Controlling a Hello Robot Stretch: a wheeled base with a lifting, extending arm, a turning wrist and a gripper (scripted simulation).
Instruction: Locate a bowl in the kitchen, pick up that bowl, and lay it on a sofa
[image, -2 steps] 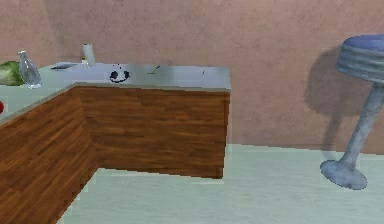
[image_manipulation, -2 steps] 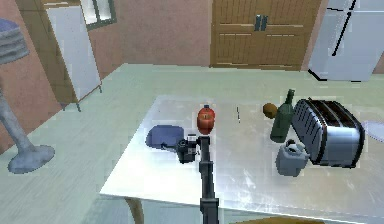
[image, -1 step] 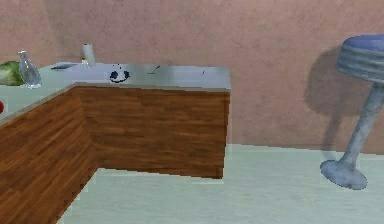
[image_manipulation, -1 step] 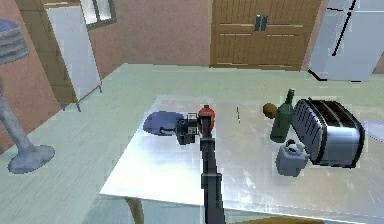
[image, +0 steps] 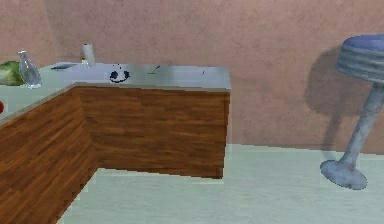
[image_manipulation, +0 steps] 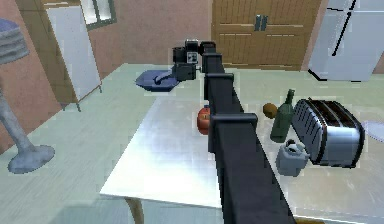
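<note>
A shallow dark blue bowl (image_manipulation: 158, 78) is near the far left corner of the pale table (image_manipulation: 165, 160) in the arm side view. My arm's dark bar runs up the middle of that table. The gripper (image_manipulation: 176, 64) sits at its far end, just right of the bowl, with the two white marked squares (image_manipulation: 191, 50) beside it. The gripper holds the bowl by its rim, just above the tabletop. In the forward view a small round black-and-white thing (image: 120, 73) sits on the counter (image: 150, 85).
On the table stand a toaster (image_manipulation: 326, 130), a green bottle (image_manipulation: 285, 114), a grey cup (image_manipulation: 292, 158), a red round thing (image_manipulation: 203, 118) and a brown lump (image_manipulation: 270, 108). A fridge (image_manipulation: 348, 40) stands far right. A stool (image: 356, 100) stands beside the L-shaped wood-fronted counter.
</note>
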